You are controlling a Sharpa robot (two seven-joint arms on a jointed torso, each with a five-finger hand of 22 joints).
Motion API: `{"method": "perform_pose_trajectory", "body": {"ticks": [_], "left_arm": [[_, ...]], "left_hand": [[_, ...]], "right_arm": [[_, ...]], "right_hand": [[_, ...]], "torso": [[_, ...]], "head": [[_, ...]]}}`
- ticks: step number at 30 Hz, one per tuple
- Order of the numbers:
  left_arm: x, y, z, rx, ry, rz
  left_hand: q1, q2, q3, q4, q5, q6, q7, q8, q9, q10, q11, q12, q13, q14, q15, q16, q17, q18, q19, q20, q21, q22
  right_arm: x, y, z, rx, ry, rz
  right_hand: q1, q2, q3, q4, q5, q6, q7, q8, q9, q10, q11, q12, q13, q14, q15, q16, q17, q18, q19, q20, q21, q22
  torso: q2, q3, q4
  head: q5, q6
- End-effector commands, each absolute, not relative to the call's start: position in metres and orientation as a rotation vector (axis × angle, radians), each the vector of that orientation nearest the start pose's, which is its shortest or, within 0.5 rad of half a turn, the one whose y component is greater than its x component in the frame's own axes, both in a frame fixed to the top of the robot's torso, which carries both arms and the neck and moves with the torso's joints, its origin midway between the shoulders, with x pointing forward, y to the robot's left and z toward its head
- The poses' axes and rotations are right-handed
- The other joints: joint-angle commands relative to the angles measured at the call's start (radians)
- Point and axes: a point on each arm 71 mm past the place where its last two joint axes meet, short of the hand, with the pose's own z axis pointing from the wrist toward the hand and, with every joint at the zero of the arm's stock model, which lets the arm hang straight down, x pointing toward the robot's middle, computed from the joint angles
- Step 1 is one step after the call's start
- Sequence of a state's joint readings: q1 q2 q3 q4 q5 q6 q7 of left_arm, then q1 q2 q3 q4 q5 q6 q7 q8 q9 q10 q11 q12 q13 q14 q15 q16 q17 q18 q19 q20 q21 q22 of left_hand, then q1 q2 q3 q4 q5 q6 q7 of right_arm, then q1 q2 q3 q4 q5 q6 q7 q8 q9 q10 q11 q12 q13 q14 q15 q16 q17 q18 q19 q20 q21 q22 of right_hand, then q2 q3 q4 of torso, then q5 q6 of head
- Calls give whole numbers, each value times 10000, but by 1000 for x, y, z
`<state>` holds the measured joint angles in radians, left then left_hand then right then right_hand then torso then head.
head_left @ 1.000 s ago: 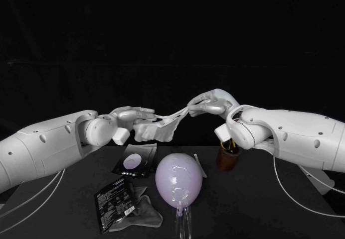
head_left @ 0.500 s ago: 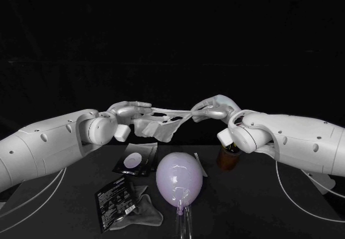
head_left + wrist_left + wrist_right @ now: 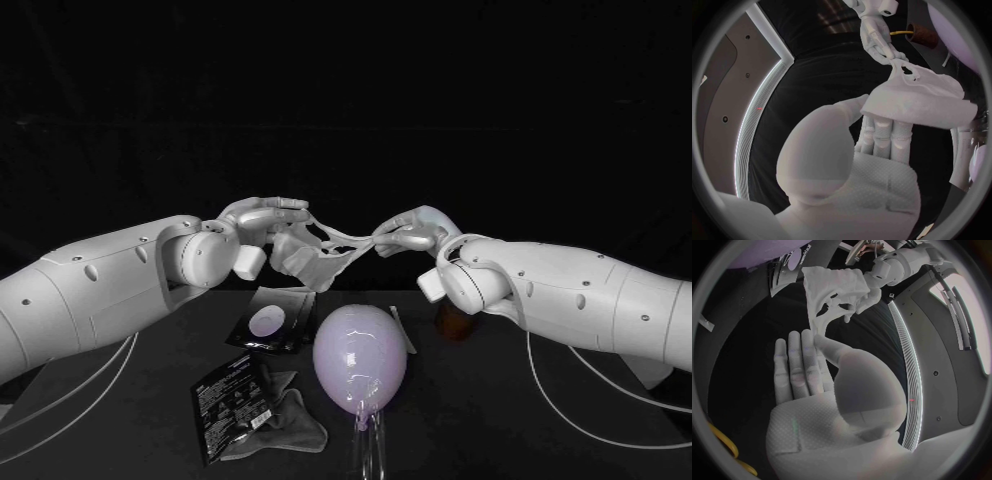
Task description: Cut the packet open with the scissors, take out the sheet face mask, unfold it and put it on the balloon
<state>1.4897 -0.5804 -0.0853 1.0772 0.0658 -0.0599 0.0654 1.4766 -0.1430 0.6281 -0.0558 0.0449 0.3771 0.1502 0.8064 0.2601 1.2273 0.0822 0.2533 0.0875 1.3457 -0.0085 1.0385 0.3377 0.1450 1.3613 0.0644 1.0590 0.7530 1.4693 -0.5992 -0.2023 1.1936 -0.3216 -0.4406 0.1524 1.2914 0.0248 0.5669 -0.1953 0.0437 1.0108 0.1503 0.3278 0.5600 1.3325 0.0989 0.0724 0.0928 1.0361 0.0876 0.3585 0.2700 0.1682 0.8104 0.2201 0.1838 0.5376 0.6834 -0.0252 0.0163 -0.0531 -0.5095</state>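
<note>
The left arm (image 3: 101,290) and right arm (image 3: 577,290) reach inward from the sides, raised. The left hand (image 3: 264,222) and right hand (image 3: 414,228) face each other, near together, each pinching an edge of the mask (image 3: 325,250).

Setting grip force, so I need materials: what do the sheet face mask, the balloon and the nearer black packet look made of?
The sheet face mask: thin, limp, pale nonwoven-looking sheet, perhaps wet; it droops in folds between the left hand and right hand. The balloon: smooth, glossy, probably latex; taut skin with highlights. The nearer black packet: likely printed plastic film; flat, thin.
</note>
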Motion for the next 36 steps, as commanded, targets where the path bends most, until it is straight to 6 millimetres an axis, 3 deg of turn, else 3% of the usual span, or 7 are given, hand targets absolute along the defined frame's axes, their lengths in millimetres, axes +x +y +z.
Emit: {"method": "perform_pose_trajectory", "body": {"ticks": [1, 8, 15, 30, 36], "left_arm": [[593, 189, -71, -10579, 16112, -15325], [593, 190, -71, -10627, 16118, -15262], [595, 193, -69, -10563, 15717, -15219], [598, 202, -61, -9683, 14350, -14747], [596, 202, -54, -8754, 13661, -15072]], "left_hand": [[50, 110, 32, -43, 44, 89, 176, -68, -36, 212, -89, -84, -2, -22, -86, 43, 21, -156, 81, -24, 119, 156], [49, 128, 43, -40, 44, 97, 178, -87, -53, 206, -84, -100, 0, -25, -85, 42, 22, -160, 87, -25, 139, 180], [-8, 126, 37, -45, 35, 381, 172, -126, -138, 312, -65, -125, 60, 4, -60, 95, 48, -250, 183, 3, 527, 738], [-199, 73, 147, -67, 39, 1403, 70, -563, -558, 553, -231, -408, 66, -34, -168, 131, 74, -159, -224, -53, 412, 446], [-267, 57, 157, -61, 39, 1625, 53, -736, -689, 596, -256, -507, 20, -152, -179, 84, 66, -48, -575, -53, 2, -198]], "right_arm": [[575, -188, -112, 7468, 14578, 11214], [572, -184, -114, 7540, 14503, 11595], [567, -186, -112, 7602, 14208, 11993], [568, -201, -69, 7192, 13206, 12283], [570, -208, -56, 6828, 13311, 12216]], "right_hand": [[15, 33, 4, 61, 42, 38, 24, 33, 12, 13, -58, -65, 13, 77, 4, -25, 14, 115, -103, -2, 31, 11], [13, 37, 7, 66, 42, 32, 24, 31, 12, 7, -57, -68, 12, 73, 6, -31, 16, 115, -111, -1, 30, 15], [23, 52, 20, 68, 43, 22, 23, 28, 13, -3, -57, -72, 10, 66, 6, -43, 19, 115, -127, 0, 28, 25], [63, 62, 44, 41, 43, 23, 18, 31, 18, -7, -63, -69, 11, 59, -1, -63, 26, 118, -146, -3, 38, 54], [77, 59, 50, 26, 43, 24, 18, 32, 20, -9, -64, -69, 12, 56, -2, -71, 28, 119, -152, -5, 44, 67]], "torso": [[1, -8, 1], [-7, -8, -11], [-13, -4, -8], [-25, -15, 0], [-29, -4, 3]], "head": [[31, -16], [51, 1], [58, 4], [27, 30], [2, 38]]}}
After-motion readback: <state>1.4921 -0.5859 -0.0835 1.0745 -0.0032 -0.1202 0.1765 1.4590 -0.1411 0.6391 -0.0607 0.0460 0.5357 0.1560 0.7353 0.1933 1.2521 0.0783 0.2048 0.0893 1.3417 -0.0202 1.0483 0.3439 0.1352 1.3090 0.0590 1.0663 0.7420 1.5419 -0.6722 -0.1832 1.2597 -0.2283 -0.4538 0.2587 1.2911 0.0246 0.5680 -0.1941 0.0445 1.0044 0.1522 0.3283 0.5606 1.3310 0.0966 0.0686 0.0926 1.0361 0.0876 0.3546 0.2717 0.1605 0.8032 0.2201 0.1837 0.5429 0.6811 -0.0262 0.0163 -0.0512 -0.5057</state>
